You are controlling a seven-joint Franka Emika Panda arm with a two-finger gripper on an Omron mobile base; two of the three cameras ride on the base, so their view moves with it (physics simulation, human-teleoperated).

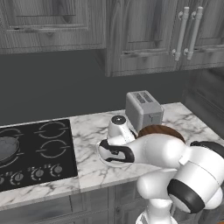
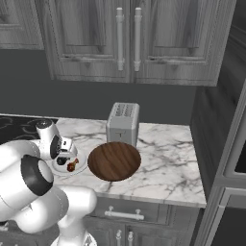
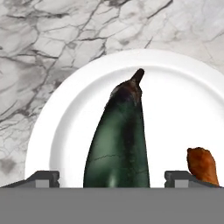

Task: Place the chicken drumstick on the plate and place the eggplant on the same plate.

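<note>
Eggplant (image 3: 119,144) sits right between my claw (image 3: 112,177) tips, long axis pointing away, over the plate (image 3: 175,92). Jaws spread wide, I can't tell if they're gripping. Drumstick (image 3: 202,165) already plated beside it.

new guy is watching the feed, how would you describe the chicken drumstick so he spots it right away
Start at the toaster on the marble counter, then drop to the white plate left of the round wooden board. The chicken drumstick is the small orange-brown piece on that plate, beside the longer, dark glossy eggplant.
</note>
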